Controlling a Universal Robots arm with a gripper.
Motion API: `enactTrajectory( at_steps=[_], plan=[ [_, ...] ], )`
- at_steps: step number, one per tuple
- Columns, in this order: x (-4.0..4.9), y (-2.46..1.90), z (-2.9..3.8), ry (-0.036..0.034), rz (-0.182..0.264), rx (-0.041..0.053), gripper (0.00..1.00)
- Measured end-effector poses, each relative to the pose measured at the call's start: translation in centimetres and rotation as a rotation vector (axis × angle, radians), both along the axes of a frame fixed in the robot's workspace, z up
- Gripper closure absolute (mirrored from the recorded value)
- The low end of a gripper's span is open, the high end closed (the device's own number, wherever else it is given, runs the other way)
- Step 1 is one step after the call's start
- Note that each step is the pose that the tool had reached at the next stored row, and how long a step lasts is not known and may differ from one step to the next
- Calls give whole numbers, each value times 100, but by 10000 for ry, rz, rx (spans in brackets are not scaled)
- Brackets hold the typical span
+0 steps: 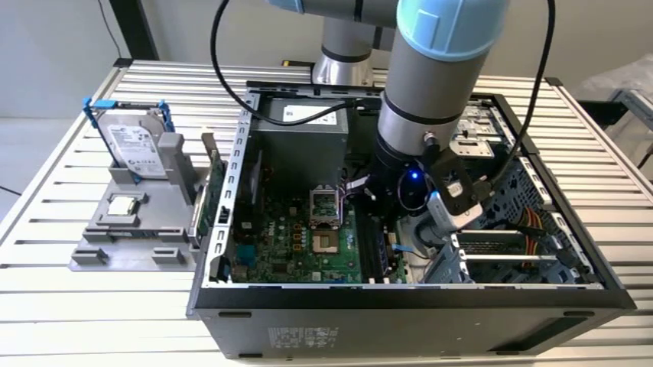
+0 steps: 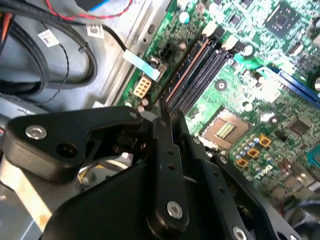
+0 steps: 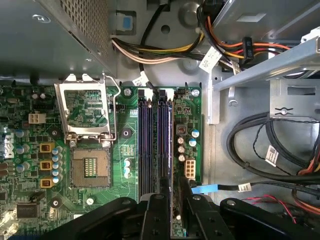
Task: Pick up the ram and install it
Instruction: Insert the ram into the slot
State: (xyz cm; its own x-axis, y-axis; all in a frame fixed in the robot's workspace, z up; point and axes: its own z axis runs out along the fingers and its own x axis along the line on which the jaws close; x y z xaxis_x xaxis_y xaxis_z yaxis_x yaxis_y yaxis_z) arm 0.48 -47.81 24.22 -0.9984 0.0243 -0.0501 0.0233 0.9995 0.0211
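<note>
- The gripper [image 3: 172,197] is down inside the open computer case [image 1: 408,294], over the memory slots [image 3: 155,140] of the green motherboard [image 1: 281,237]
- Its black fingers [image 2: 167,150] stand close together, pinched on a thin dark edge that looks like the ram [image 3: 174,165], held upright and in line with the slots
- In the first wrist view the ram sits at the slot nearest the small white connector [image 3: 189,167]; whether it is fully seated I cannot tell
- The open processor socket [image 3: 90,167] lies just beside the slots, its metal latch frame [image 3: 85,112] raised
- On the exterior view's left, outside the case, a grey holder [image 1: 128,229] carries the upright hard drive [image 1: 133,145] and the small square processor chip [image 1: 124,204]
- Bundled cables [image 3: 165,47] run past the end of the slots
</note>
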Motion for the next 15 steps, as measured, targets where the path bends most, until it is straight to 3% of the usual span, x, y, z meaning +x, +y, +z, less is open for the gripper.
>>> enactTrajectory(
  at_steps=[15],
  plan=[
    [0, -5, 1, 0, 0, 23, 100]
  ],
)
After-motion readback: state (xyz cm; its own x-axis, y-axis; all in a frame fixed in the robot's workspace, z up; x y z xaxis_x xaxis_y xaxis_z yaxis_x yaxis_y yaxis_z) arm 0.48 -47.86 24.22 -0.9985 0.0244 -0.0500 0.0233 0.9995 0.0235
